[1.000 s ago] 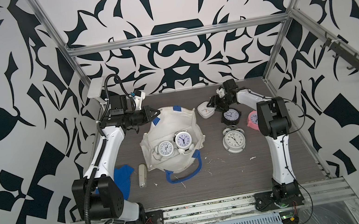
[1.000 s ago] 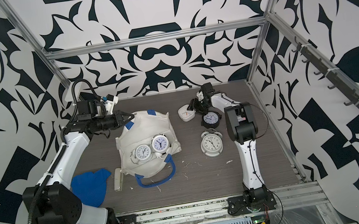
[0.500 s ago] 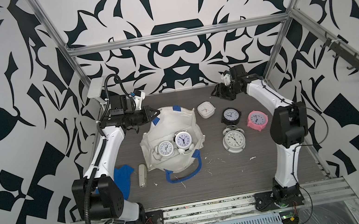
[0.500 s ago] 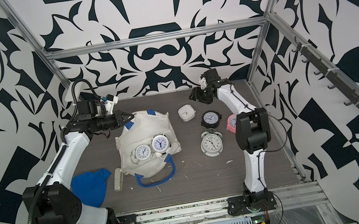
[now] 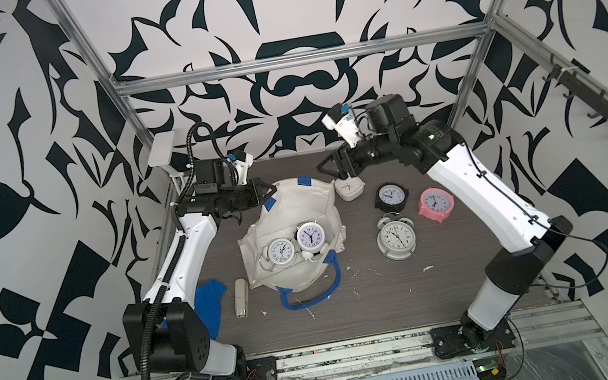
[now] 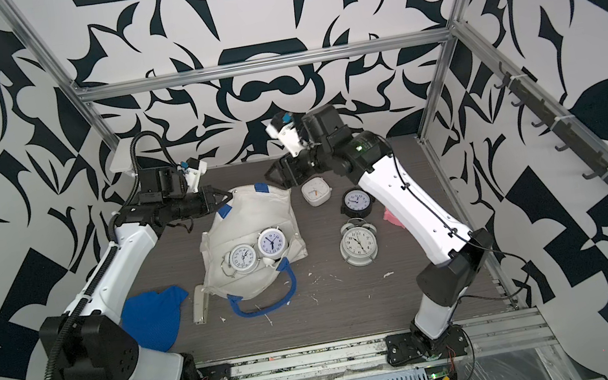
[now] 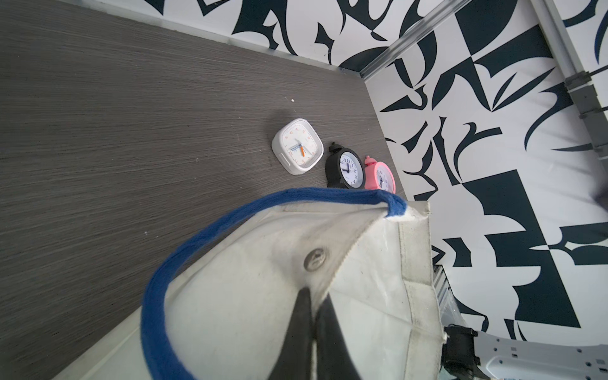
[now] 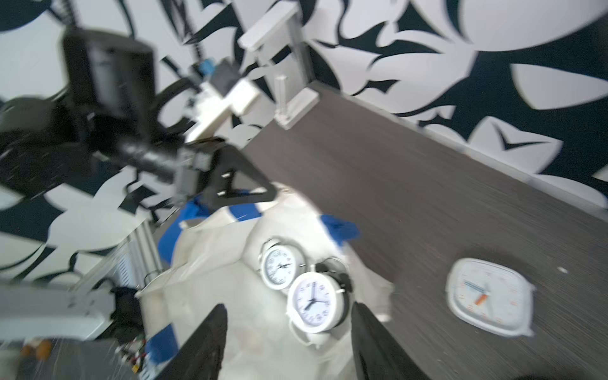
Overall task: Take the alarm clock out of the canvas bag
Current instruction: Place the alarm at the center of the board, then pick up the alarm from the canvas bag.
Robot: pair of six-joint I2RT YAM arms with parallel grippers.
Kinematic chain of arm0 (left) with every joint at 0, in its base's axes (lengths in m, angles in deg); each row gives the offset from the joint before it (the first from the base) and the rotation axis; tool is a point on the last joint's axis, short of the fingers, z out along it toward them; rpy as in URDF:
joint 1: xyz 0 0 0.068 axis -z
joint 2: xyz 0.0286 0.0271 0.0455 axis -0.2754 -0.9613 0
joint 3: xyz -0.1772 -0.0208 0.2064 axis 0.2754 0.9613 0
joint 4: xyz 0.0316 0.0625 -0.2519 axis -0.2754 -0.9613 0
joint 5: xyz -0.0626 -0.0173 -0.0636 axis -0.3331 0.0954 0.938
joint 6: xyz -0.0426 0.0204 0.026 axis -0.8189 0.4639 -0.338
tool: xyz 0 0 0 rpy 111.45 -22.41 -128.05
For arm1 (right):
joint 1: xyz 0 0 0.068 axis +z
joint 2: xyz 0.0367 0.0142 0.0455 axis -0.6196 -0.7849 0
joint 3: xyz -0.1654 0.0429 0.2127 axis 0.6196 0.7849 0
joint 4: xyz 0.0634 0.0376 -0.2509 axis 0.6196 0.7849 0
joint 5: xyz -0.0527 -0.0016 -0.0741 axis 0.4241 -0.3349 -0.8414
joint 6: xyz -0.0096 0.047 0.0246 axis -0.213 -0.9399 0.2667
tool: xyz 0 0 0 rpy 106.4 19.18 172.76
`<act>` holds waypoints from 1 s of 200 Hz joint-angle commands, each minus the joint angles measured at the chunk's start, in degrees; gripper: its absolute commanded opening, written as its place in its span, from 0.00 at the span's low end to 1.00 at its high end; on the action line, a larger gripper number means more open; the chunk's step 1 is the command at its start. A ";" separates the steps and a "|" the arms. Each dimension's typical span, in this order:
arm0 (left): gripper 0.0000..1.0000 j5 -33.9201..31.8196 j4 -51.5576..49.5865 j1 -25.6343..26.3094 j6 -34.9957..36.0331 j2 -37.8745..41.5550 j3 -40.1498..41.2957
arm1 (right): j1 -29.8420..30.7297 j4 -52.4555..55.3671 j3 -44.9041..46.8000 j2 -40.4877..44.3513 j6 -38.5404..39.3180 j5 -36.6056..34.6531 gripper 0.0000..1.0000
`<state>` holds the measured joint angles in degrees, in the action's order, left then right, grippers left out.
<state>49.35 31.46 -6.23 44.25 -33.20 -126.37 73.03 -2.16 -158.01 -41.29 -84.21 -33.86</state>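
The off-white canvas bag (image 5: 293, 209) (image 6: 256, 211) lies slumped at mid-table, its blue handle (image 5: 313, 295) toward the front. Two white twin-bell alarm clocks (image 5: 281, 251) (image 5: 309, 235) lie face up in its open mouth, also visible in the right wrist view (image 8: 279, 268) (image 8: 312, 301). My left gripper (image 5: 271, 192) (image 7: 314, 292) is shut on the bag's far rim, pinching the fabric beside a snap. My right gripper (image 5: 328, 168) (image 8: 289, 305) hovers open above the bag's far right corner. Nothing is between its fingers.
Right of the bag stand a square white clock (image 5: 350, 188), a black clock (image 5: 391, 196), a pink clock (image 5: 436, 204) and a large white twin-bell clock (image 5: 395, 237). A blue cloth (image 5: 208, 297) and a beige stapler-like object (image 5: 240, 296) lie to the bag's left.
My right arm has lifted off the loose clocks at the right and swung up and left toward the bag's far side. The left gripper has shifted slightly right, drawing the bag's far rim with it.
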 commanded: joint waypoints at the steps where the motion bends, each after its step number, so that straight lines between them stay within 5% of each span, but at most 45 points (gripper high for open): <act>1: 0.00 2.58 3.86 0.26 0.82 2.75 -1.54 | 3.86 4.91 1.15 1.20 6.70 -1.25 0.63; 80: 0.00 3.90 5.42 0.26 0.23 4.53 -1.06 | 13.42 6.62 5.67 -2.45 8.46 -1.87 0.61; 200: 0.00 0.64 4.73 0.26 -0.50 7.00 -0.84 | 20.68 3.73 0.56 -18.60 1.99 -24.54 0.60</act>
<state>48.96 32.16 -5.90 44.41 -29.39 -126.35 92.94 2.73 -154.20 -60.59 -80.87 -50.36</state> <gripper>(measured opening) 0.057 0.602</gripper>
